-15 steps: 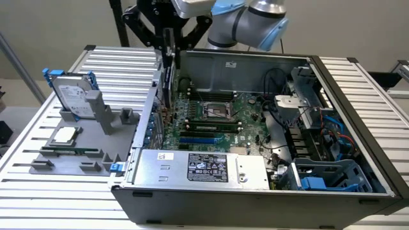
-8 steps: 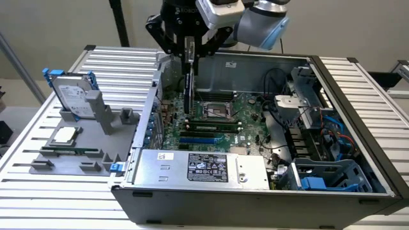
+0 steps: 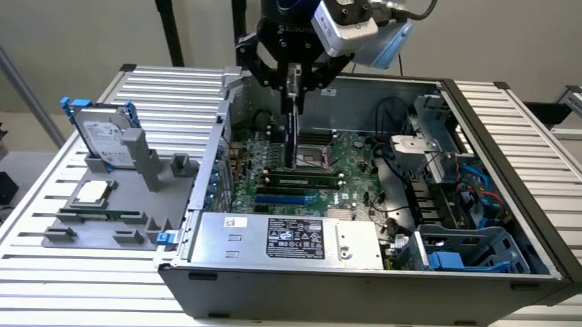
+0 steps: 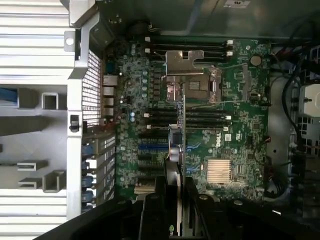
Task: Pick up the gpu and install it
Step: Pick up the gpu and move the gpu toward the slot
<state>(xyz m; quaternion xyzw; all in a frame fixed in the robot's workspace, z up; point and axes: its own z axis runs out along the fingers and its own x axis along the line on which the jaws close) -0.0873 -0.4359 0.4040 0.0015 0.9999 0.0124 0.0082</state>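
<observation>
The end effector (image 3: 293, 78) is clamped on the upper edge of the gpu (image 3: 290, 136). The gpu hangs upright and edge-on inside the open case (image 3: 509, 129), above the motherboard (image 3: 355, 153). Its lower edge is well above the slots, not touching them. In the wrist view, the gpu (image 4: 181, 145) extends from the end effector (image 4: 180, 210) toward the CPU socket (image 4: 192, 82). On the counter (image 3: 27, 272), at the exterior view's left of the case, a grey fixture (image 3: 100, 235) holds a hard drive (image 3: 100, 136) and a CPU chip (image 3: 94, 193).
</observation>
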